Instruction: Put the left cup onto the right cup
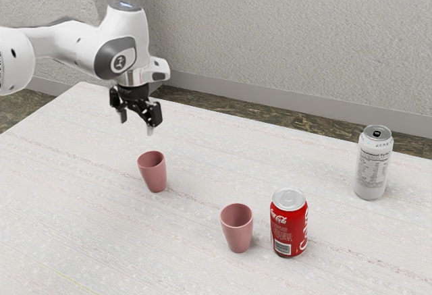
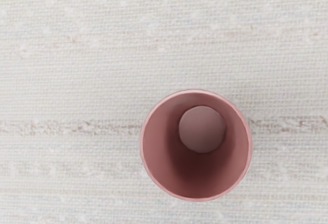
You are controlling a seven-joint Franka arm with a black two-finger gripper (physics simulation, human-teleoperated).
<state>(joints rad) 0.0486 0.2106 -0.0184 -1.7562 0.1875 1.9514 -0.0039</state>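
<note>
Bright, even light lay across the pale worktop [image 1: 74, 241], leaving only faint shadows beneath the left cup [image 1: 152, 171], the right cup [image 1: 236, 227] and the red can [image 1: 289, 223]. The white shell of the arm [image 1: 71, 44] carried only a mild, soft sheen. From the wrist, the inner wall of the left cup [image 2: 160, 149] darkened on one side.

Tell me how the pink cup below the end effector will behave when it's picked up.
Probably rigid: the pink cup holds a clean round rim. It likely tips easily, standing tall on a narrower base. Its smooth tapered wall may slip from the open end effector unless squeezed firmly.
</note>
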